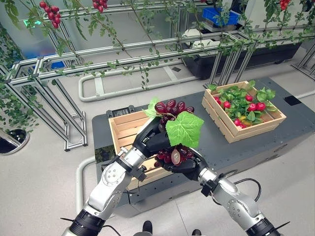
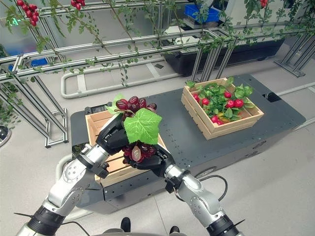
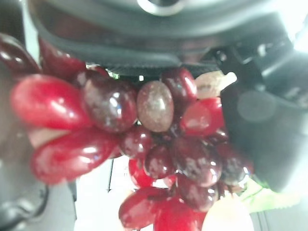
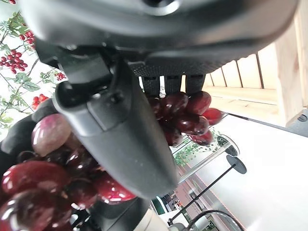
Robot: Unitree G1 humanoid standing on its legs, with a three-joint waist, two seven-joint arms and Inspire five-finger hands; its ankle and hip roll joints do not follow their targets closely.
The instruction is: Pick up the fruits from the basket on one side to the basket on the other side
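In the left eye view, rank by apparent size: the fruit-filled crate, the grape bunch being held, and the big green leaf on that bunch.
1. Fruit-filled crate, clearly largest, though farther from the camera.
2. Grape bunch, partly hidden by the leaf and both hands, so its extent is uncertain.
3. Green leaf.

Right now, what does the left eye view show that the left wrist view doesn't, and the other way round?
Left eye view: the pale slatted wooden crate under the lifted bunch, the second wooden crate of red fruit and leaves on the dark grey table, and both robot hands, left robot hand closed on the bunch and right robot hand closing on it. Left wrist view: close-up grape skins and a pale stem stub. Both: the dark red grape bunch with a green leaf.
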